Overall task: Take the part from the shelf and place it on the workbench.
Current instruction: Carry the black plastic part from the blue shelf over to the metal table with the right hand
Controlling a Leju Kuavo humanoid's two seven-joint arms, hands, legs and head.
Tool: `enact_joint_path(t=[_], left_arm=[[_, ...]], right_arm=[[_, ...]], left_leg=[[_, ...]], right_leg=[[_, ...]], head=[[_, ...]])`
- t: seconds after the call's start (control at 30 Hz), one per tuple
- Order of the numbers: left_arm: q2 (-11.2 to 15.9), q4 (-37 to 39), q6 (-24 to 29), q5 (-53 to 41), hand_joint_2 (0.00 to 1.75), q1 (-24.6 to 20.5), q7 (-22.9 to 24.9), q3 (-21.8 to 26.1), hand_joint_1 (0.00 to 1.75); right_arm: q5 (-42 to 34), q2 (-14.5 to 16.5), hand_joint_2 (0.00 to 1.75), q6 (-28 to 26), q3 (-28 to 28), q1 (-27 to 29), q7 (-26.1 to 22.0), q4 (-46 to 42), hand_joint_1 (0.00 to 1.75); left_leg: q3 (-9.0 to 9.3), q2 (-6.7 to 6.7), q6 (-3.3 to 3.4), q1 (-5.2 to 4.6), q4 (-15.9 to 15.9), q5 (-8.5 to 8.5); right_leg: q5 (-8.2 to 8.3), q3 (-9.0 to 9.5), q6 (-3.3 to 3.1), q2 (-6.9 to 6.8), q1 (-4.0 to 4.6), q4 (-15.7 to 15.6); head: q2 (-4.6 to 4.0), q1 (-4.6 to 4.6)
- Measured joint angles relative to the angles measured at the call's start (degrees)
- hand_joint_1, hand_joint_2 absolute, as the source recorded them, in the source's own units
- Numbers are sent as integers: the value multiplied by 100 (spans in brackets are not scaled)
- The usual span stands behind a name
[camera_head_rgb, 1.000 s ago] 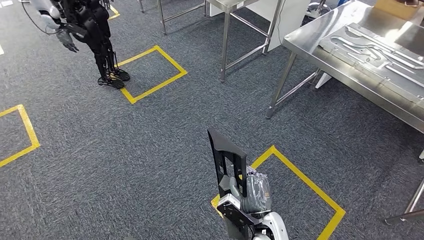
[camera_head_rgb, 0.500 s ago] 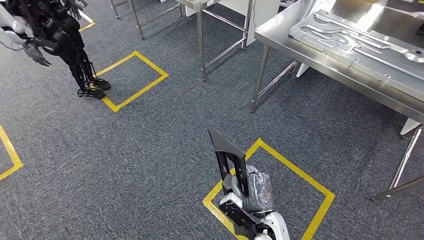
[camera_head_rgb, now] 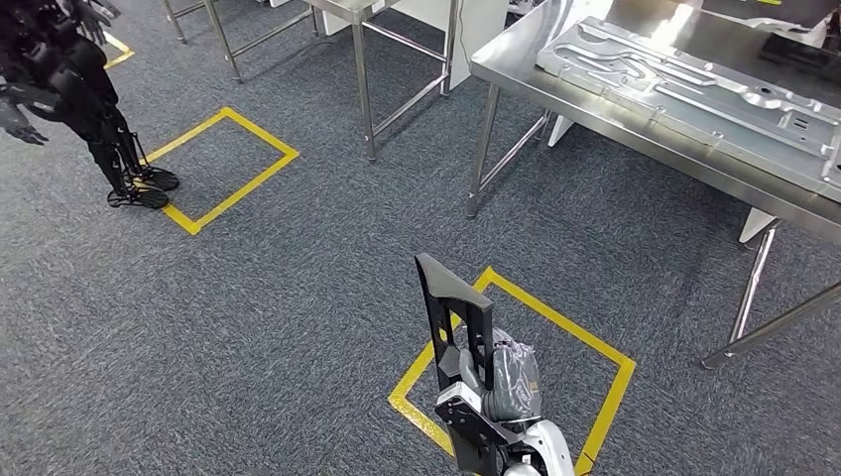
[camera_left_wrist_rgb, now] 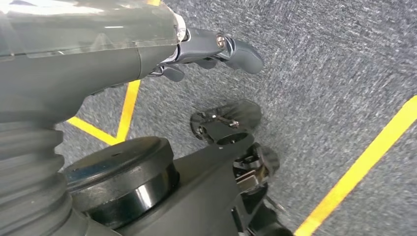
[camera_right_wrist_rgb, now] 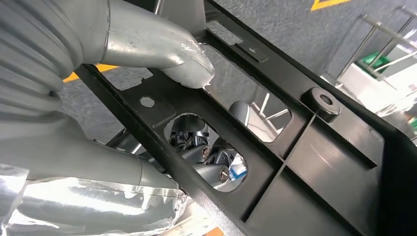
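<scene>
black part (camera_head_rgb: 453, 312) in right robot hand (camera_head_rgb: 501, 382)

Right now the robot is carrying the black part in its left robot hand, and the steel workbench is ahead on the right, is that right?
Not quite: the black part is held by the right robot hand, not the left. The right wrist view shows that hand's thumb and fingers clamped on the part's frame, while the left robot hand hangs over the carpet holding nothing. The steel workbench is indeed ahead on the right in the head view.

Open carpet (camera_head_rgb: 298, 297) before workbench (camera_head_rgb: 635, 139)
</scene>
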Motion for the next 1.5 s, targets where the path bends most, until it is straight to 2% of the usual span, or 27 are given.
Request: enact_joint_path(t=[0.03, 0.07, 0.1, 0.17, 0.23, 0.27, 0.37, 0.43, 0.5, 0.57, 0.6, 0.63, 0.73, 0.8, 0.83, 0.9, 0.93, 1.03, 1.07, 1.1, 1.13, 1.2, 1.27, 1.3, 1.4, 1.43, 1.5], left_arm=[[1, 1, 0, -5, 175, 6, 1, 1, 0], [1, 1, 0, -10, 175, 10, 1, 3, 0], [1, 1, 1, -15, 175, 9, 2, 4, 0], [-1, 1, 1, -21, 175, 2, 2, 5, 0], [0, 1, 1, -26, 175, -3, 1, 5, 0], [1, 1, 1, -28, 175, -3, 0, 7, 0], [2, 0, 1, -33, 175, -9, -2, 9, 0], [3, 0, -2, -37, 175, -16, -5, 10, 0], [6, 1, -6, -43, 175, -8, -8, 14, 0], [9, 2, -11, -51, 175, 14, -8, 19, 0], [10, 2, -13, -55, 175, 22, -9, 20, 0], [10, 1, -13, -56, 175, 25, -10, 20, 0], [15, 1, -14, -58, 175, 15, -21, 22, 0], [22, 1, -14, -57, 175, 8, -32, 27, 0], [24, 0, -13, -56, 175, 5, -40, 30, 0], [21, -1, -13, -57, 175, -1, -57, 33, 0], [19, -1, -12, -58, 175, -4, -65, 34, 0], [18, 1, -11, -80, 175, 14, -76, 38, 0], [19, 1, -11, -89, 175, 24, -76, 40, 0], [20, 0, -11, -94, 175, 29, -78, 42, 0], [21, 0, -11, -98, 175, 30, -81, 44, 0], [18, 0, -11, -105, 175, 26, -90, 48, 0], [16, -1, -11, -108, 175, 23, -103, 58, 0], [16, -1, -11, -109, 175, 23, -108, 65, 0], [15, -1, -11, -114, 175, 15, -123, 78, 0], [15, -1, -11, -115, 175, 10, -128, 79, 0], [15, -1, -6, -117, 175, 7, -137, 83, 0]], right_arm=[[-5, -1, 175, 9, -1, 3, -4, 1, 175], [-13, -1, 175, 18, -3, 6, -8, 2, 175], [-19, -2, 175, 26, -4, 7, -14, 3, 175], [-32, -1, 175, 32, -7, -2, -31, 3, 175], [-44, 0, 175, 34, -7, -29, -51, 3, 175], [-52, -1, 175, 35, -7, -41, -60, 3, 175], [-73, -2, 175, 34, -8, -48, -76, 4, 175], [-87, -1, 175, 33, -12, -57, -85, 4, 175], [-101, -1, 175, 33, -15, -66, -96, 8, 175], [-116, -2, 175, 32, -15, -63, -103, 24, 175], [-123, -2, 175, 32, -16, -61, -104, 33, 175], [-126, -2, 175, 31, -16, -61, -107, 38, 175], [-128, -2, 175, 31, -15, -70, -112, 40, 175], [-133, -2, 175, 30, -15, -76, -114, 43, 175], [-137, -2, 175, 29, -15, -77, -114, 46, 175], [-146, -3, 175, 26, -15, -78, -117, 50, 175], [-149, -4, 175, 25, -15, -88, -118, 53, 175], [-161, -7, 175, 23, -15, -106, -120, 67, 175], [-169, -7, 175, 22, -16, -100, -120, 76, 175], [-178, -8, 175, 21, -16, -93, -120, 85, 175], [-187, -9, 175, 19, -16, -89, -120, 92, 175], [-199, -11, 175, 15, -16, -91, -120, 98, 175], [-203, -11, 175, 9, -16, -101, -121, 98, 175], [-207, -11, 175, 4, -16, -104, -122, 98, 175], [-216, -10, 175, -7, -17, -94, -127, 98, 175], [-220, -9, 175, -11, -17, -95, -129, 98, 175], [-226, -1, 175, -19, -17, -106, -134, 98, 175]], left_leg=[[-4, 52, 2, -7, 1, -1], [-6, 102, 1, -10, 3, -2], [-4, 146, -2, -11, 6, -5], [8, 220, -24, -15, 17, -20], [10, 281, -75, -45, 44, -46], [9, 315, -105, -59, 52, -55], [16, 354, -205, -57, 77, -97], [-103, 190, -269, -34, 390, -327], [-422, 33, -298, -23, 1113, -711], [-681, -8, -303, -20, 1671, -877], [-689, -16, -295, -20, 1680, -810], [-581, -31, -278, -18, 1442, -634], [-78, -230, -202, -16, 345, -141], [8, -313, -154, -36, 129, -121], [8, -287, -125, -38, 103, -102], [21, -209, -48, -14, 41, -44], [23, -163, -9, 1, 7, -17], [9, -17, 41, -7, -15, 2], [5, 33, 41, -12, -13, 0], [4, 81, 39, -14, -11, -4], [6, 125, 33, -16, -7, -9], [26, 196, 5, -19, 1, -29], [38, 252, -44, -46, 16, -55], [41, 279, -72, -59, 22, -66], [59, 341, -167, -57, 32, -98], [47, 301, -199, -48, 79, -147], [-152, 115, -250, -26, 551, -447]], right_leg=[[-98, -143, 14, -13, -10, 311], [-89, -196, 22, -22, -17, 432], [31, -128, 24, -39, -22, 308], [384, 264, 0, -187, -19, -440], [565, 561, -66, -353, 15, -1043], [568, 600, -101, -385, 32, -1148], [597, 585, -198, -251, 33, -1181], [628, 590, -260, -166, 10, -1210], [638, 580, -294, -79, 9, -1210], [642, 571, -306, 28, 17, -1198], [642, 571, -306, 85, 19, -1189], [641, 573, -304, 145, 19, -1179], [637, 565, -264, 299, 23, -1146], [657, 530, -194, 373, 14, -1144], [674, 515, -151, 412, 11, -1153], [637, 486, -89, 343, 13, -1114], [532, 418, -67, 248, 18, -969], [-9, -65, -17, -1, 0, 67], [-102, -201, -2, -21, -11, 363], [-83, -238, 7, -32, -19, 453], [32, -168, 9, -49, -25, 331], [394, 241, -15, -166, -20, -443], [591, 561, -64, -296, 17, -1074], [604, 615, -88, -323, 35, -1198], [618, 603, -163, -203, 40, -1216], [629, 610, -194, -168, 28, -1232], [650, 621, -253, -104, 2, -1258]], head=[[0, 0], [0, 0], [0, 0], [0, 1], [0, 1], [0, 1], [0, 0], [0, 0], [0, 0], [0, 0], [0, 0], [0, 0], [0, 0], [0, 0], [0, 0], [0, 1], [0, 1], [0, 2], [0, 1], [0, 2], [0, 2], [0, 2], [0, 1], [0, 1], [0, 1], [0, 1], [0, 1]])
